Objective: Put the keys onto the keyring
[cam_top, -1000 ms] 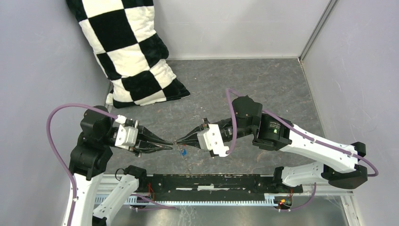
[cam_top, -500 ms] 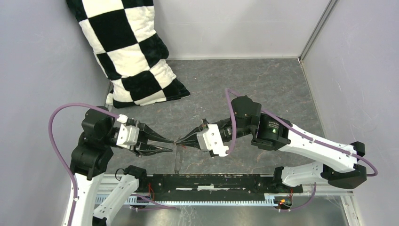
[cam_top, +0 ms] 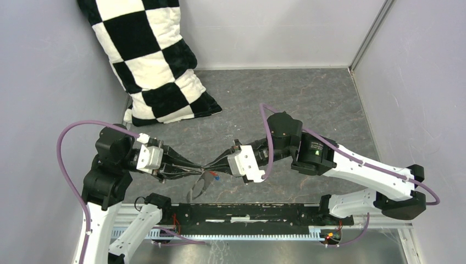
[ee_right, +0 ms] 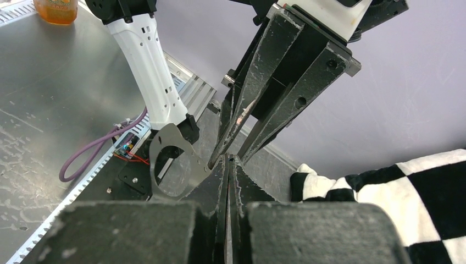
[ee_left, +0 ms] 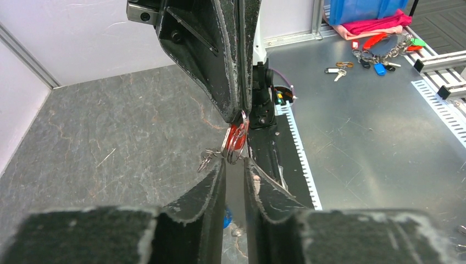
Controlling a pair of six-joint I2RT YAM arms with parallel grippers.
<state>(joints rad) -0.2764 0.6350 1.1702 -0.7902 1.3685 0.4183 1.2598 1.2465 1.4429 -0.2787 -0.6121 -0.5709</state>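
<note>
Beside the red key (ee_left: pixel 237 137), the keyring (ee_right: pixel 184 148) hangs lengthwise downward.

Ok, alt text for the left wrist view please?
The right gripper points down from the top, shut on the red key, just above the left gripper, whose fingers show a narrow gap. Beside the key dangle small metal pieces, the blue key shows below between the left fingers, and other keys lie on the metal surface upper right.

Left gripper (cam_top: pixel 196 169) meets right gripper (cam_top: pixel 214 164); keyring (cam_top: pixel 198 188) dangles beneath.
</note>
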